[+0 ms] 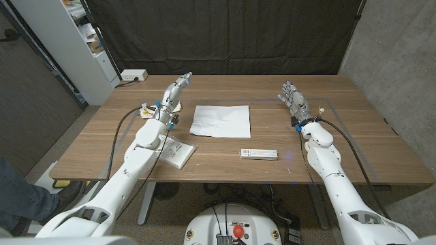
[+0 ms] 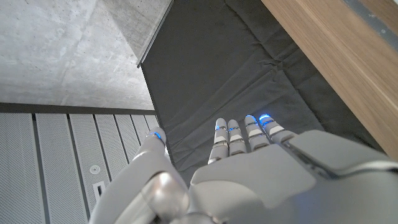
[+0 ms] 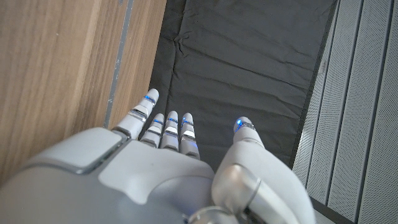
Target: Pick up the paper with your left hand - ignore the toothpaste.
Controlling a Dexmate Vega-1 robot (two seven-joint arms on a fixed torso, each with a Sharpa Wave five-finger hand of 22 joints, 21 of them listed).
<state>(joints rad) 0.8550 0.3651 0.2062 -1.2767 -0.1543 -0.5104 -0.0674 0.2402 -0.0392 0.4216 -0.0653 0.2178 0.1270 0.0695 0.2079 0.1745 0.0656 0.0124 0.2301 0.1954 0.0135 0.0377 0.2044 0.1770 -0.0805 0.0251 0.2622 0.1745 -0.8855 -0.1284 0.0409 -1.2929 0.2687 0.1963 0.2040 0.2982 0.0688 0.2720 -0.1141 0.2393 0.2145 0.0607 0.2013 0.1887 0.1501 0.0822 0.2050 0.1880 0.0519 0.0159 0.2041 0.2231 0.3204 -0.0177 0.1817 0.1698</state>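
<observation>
The flat white sheet of paper [image 1: 221,120] lies untouched mid-table, so the reach has not begun; the left hand [image 1: 174,92] waits just beside its left edge, fingers extended, holding nothing. Next, it must swing right and down, avoiding the white toothpaste box [image 1: 259,154]

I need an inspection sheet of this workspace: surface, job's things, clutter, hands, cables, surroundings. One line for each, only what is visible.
Surface: wooden table, tape outline marked on it.
Job's things: white paper lies creased at the middle, untouched; toothpaste box lies nearer the front edge.
Clutter: booklet beside the left arm.
Hands: left hand beside the paper, holding nothing; right hand apart from both, fingers spread.
Cables: black cables run along both arms; power strip at the far left corner.
Surroundings: black curtain, white shelf, concrete wall.
</observation>
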